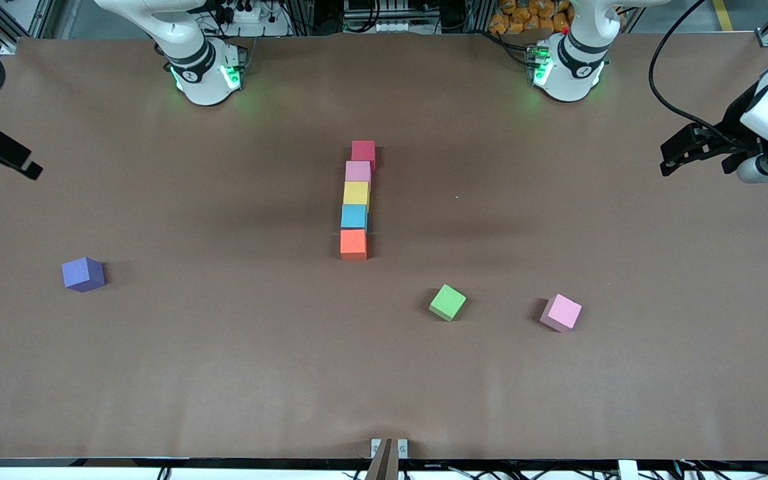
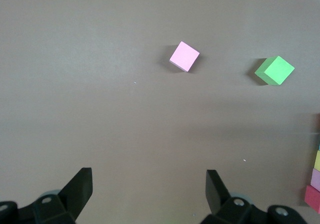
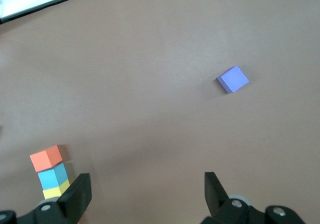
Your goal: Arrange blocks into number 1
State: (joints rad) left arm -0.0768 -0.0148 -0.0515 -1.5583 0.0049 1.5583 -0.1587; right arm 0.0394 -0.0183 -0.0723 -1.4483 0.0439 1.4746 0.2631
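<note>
Five blocks lie in a straight touching row at the table's middle. Farthest from the front camera is the crimson block (image 1: pixel 363 152), then the pink block (image 1: pixel 358 172), the yellow block (image 1: pixel 356 193), the sky-blue block (image 1: pixel 353 217) and, nearest, the orange block (image 1: pixel 353 244). My left gripper (image 1: pixel 667 160) (image 2: pixel 149 184) hangs open and empty over the bare table at the left arm's end. Over the right arm's end waits my right gripper (image 1: pixel 32 170) (image 3: pixel 147 186), also open and empty. The right wrist view catches the orange block (image 3: pixel 46 158), sky-blue block (image 3: pixel 53 175) and yellow block (image 3: pixel 56 189).
A purple cube (image 1: pixel 83 274) (image 3: pixel 233 79) lies alone toward the right arm's end. A green cube (image 1: pixel 447 302) (image 2: pixel 274 70) and a second, loose pink cube (image 1: pixel 561 313) (image 2: pixel 184 56) lie nearer the front camera than the row, toward the left arm's end.
</note>
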